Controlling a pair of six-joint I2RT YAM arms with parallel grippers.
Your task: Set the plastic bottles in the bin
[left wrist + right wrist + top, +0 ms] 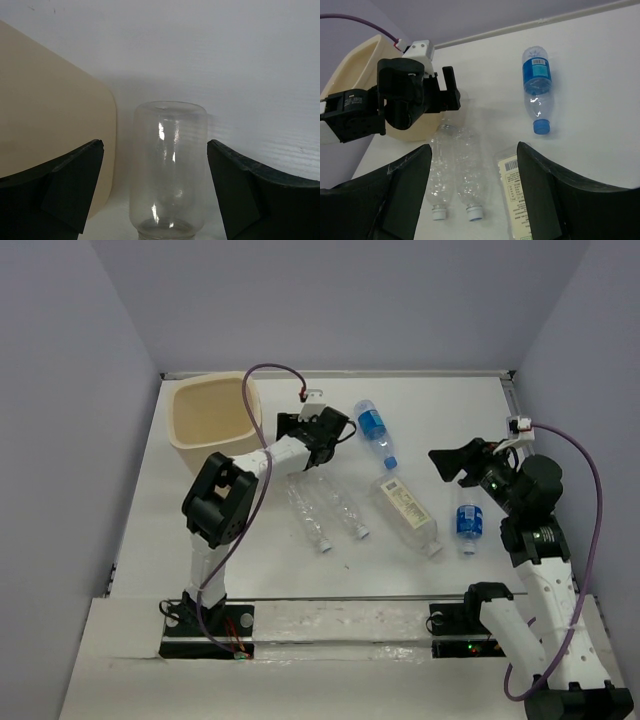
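Observation:
The cream bin stands at the far left. My left gripper is open right beside it. In the left wrist view a plain clear bottle lies between the spread fingers, base away from the camera, touching neither. Two ribbed bottles, a squarish white-label bottle and two blue-label bottles lie on the table. My right gripper is open and empty above the table, next to the right blue-label bottle; the left blue-label bottle shows in the right wrist view.
The bin wall fills the left of the left wrist view, close to the left finger. A raised ledge runs along the table's far edge. Purple walls enclose three sides.

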